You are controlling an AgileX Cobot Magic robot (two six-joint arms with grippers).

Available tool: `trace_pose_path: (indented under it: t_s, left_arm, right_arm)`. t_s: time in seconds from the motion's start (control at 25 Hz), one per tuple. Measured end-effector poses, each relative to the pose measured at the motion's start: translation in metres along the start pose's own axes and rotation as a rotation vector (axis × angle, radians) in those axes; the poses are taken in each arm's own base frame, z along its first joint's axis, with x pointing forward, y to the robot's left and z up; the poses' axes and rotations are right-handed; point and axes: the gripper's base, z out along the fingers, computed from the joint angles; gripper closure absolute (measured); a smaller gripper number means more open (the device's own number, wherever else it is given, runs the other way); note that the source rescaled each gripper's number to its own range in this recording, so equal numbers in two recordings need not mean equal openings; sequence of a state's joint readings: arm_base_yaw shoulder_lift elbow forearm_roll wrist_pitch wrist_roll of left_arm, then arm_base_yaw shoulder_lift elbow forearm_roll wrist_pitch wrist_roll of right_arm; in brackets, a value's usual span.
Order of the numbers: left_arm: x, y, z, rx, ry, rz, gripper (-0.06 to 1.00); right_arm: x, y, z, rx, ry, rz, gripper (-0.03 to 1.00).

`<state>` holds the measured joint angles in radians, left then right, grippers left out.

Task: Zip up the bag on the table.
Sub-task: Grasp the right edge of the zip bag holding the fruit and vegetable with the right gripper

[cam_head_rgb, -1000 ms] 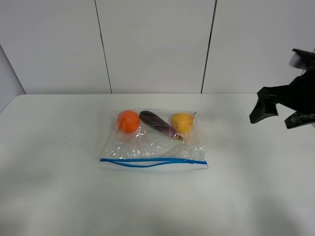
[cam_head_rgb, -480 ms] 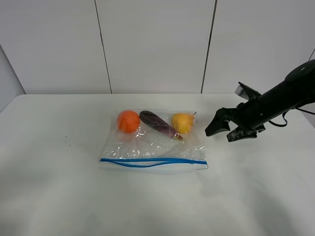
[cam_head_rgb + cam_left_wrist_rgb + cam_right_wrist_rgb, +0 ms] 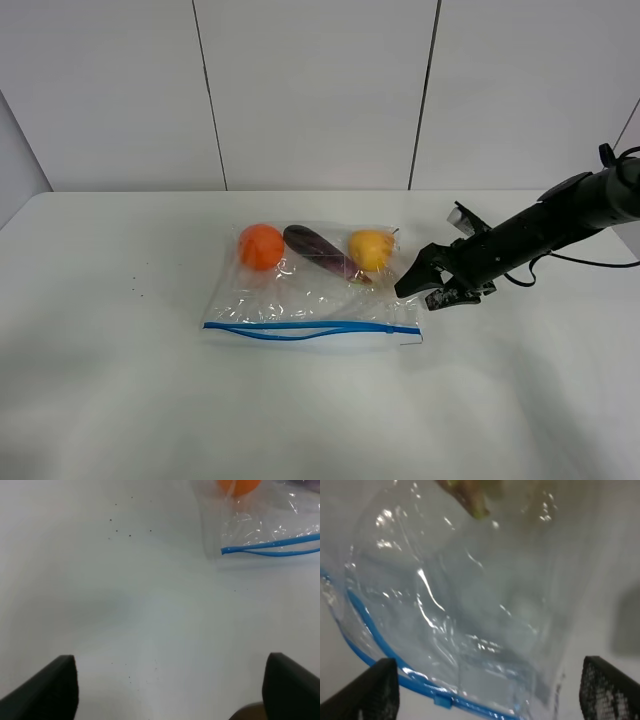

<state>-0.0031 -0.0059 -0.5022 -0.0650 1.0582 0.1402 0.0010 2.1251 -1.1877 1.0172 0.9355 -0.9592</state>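
My right gripper (image 3: 422, 293) hangs low with its jaws spread wide, just beside the right edge of the bag (image 3: 300, 295). The bag lies mid-table (image 3: 120, 380), its blue zipper strip (image 3: 310, 327) nearest the front (its two lines part midway). My left gripper (image 3: 170, 692), jaws likewise apart, hovers off the bag's left corner.

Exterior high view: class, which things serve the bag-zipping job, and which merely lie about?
Job: bag, its blue zipper strip, right gripper, table.
Lying about: orange, eggplant and pear inside the bag; dark specks on the table.
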Motion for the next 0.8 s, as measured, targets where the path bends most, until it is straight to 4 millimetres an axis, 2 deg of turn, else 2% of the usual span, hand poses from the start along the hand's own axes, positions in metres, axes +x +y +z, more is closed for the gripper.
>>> trace_pose_path:
  t_s: [0.12,0.32,0.6,0.8]
  left_arm:
    - [0.000,0.000,0.000,0.000,0.000,0.000,-0.06]
    - [0.000,0.000,0.000,0.000,0.000,0.000,-0.06]
    - [0.000,0.000,0.000,0.000,0.000,0.000,-0.06]
    - [0.000,0.000,0.000,0.000,0.000,0.000,-0.06]
  right_arm:
    - [-0.004,-0.004,0.009,-0.062,0.006,0.002,0.13]
    - [0.001,-0.012,0.024,-0.132,0.033,0.013,0.13]
    - [0.004,-0.014,0.033,-0.204,0.037,0.027,0.14]
    - [0.007,-0.016,0.037,-0.222,0.063,0.032,0.28]
